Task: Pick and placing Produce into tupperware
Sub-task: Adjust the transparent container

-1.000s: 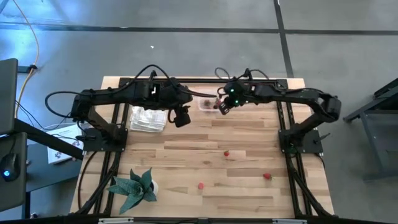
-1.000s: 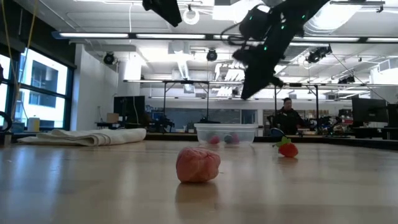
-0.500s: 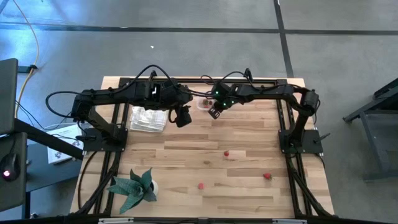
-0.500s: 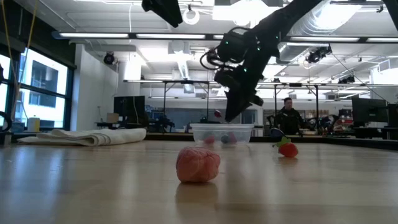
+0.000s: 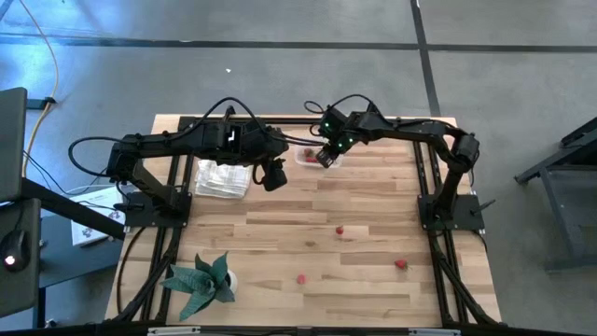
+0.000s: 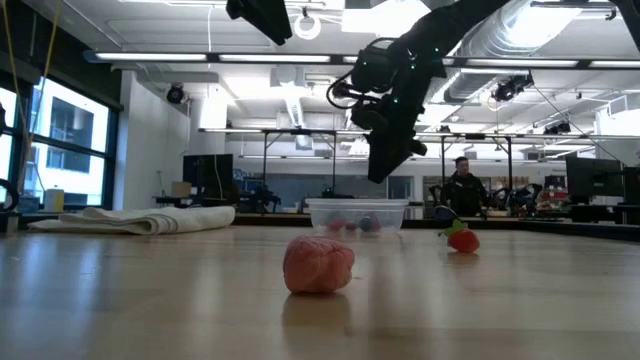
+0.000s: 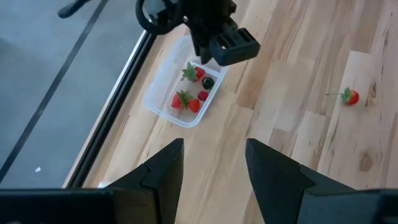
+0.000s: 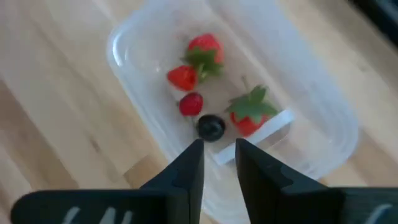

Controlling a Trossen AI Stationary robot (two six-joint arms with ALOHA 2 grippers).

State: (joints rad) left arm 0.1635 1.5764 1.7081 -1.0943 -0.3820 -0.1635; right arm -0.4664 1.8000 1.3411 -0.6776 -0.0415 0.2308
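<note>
My right gripper (image 8: 217, 163) hangs directly over the clear tupperware (image 8: 130, 43) at the far edge of the table, jaws parted a little and holding nothing, and a dark berry (image 8: 211, 127) lies just below them among three strawberries (image 8: 205, 48) and a small raspberry-like piece (image 8: 191, 104). Those jaws are opening as they come down, so the thing now is to stay at the tub and close them again. My left gripper (image 7: 211, 177) waits beside the tub, jaws apart and empty.
</note>
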